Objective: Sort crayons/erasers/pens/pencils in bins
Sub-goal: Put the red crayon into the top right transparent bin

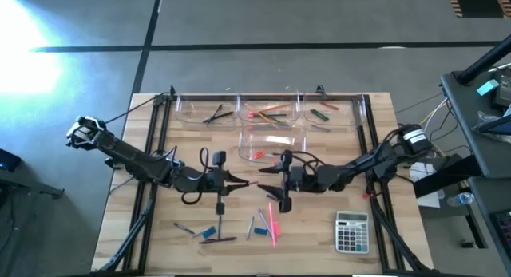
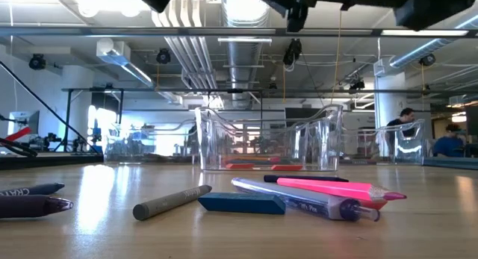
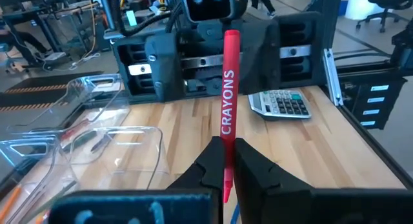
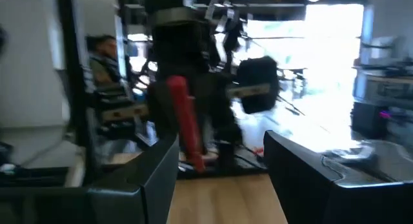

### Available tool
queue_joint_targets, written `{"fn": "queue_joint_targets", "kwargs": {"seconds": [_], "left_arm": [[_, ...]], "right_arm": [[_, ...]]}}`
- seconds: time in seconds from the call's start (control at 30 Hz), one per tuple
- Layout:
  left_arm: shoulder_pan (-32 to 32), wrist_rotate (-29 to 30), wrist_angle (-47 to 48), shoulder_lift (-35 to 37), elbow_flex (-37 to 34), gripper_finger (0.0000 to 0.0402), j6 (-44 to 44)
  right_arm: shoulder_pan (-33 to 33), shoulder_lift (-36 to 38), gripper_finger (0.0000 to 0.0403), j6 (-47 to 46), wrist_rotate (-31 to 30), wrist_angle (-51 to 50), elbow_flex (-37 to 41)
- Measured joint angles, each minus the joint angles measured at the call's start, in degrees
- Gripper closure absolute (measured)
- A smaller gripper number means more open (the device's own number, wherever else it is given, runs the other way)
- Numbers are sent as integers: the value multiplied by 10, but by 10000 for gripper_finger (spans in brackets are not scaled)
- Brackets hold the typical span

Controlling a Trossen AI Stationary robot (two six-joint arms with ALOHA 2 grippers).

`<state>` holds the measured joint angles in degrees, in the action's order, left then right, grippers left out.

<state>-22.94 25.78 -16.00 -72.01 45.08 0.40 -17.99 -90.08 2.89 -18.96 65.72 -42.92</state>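
Observation:
My left gripper [image 1: 242, 182] is shut on a red crayon [image 3: 228, 88] marked CRAYONS, above the middle of the table. My right gripper [image 1: 270, 182] faces it, open and empty, and the crayon's free end [image 4: 184, 121] stands just before its fingers. Four clear bins stand behind them. The far-left bin [image 1: 206, 109] holds dark pens, the far-middle bin [image 1: 271, 109] pencils, the far-right bin [image 1: 331, 111] crayons, and the nearer bin [image 1: 271, 141] red erasers. Loose pens, a blue eraser [image 2: 240, 203] and a grey crayon [image 2: 172, 201] lie on the near table. My left gripper pinches the red crayon near one end [image 3: 227, 145] between its two fingers. The fingers come level from the table's left and lie across the crayon. The crayon sticks up steeply above the fingertips in front of my right gripper, lifted clear of the table.
A grey calculator [image 1: 351, 231] lies at the near right. A pink stick [image 1: 275, 225], a blue eraser [image 1: 209, 231] and a purple pen [image 1: 217, 239] lie near the front edge. People sit in the room beyond the table [image 2: 407, 121].

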Motion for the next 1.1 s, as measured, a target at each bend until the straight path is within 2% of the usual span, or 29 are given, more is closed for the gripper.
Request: {"fn": "queue_joint_targets", "kwargs": {"seconds": [0.1, 0.43, 0.53, 0.77, 0.83, 0.97, 1.1], "left_arm": [[0, 0, -1, 0, 0, 401, 0], [1, 0, 0, 0, 0, 401, 2], [1, 0, 1, 0, 0, 401, 2], [1, -2, 4, 0, -1, 401, 2], [1, -1, 2, 0, -1, 400, -1], [1, -2, 3, 0, -1, 366, 1], [-2, 1, 8, 0, -2, 300, 7]], "right_arm": [[7, -19, 188, -14, 34, 39, -1], [18, -73, 200, 3, 63, 37, -64], [18, -77, 234, 15, 59, 28, -75], [18, -60, 360, 18, 59, -9, -74], [19, -56, 380, 24, 57, -9, -70], [18, -52, 380, 24, 57, -14, -68], [18, -39, 381, 27, 57, -58, -67]]}}
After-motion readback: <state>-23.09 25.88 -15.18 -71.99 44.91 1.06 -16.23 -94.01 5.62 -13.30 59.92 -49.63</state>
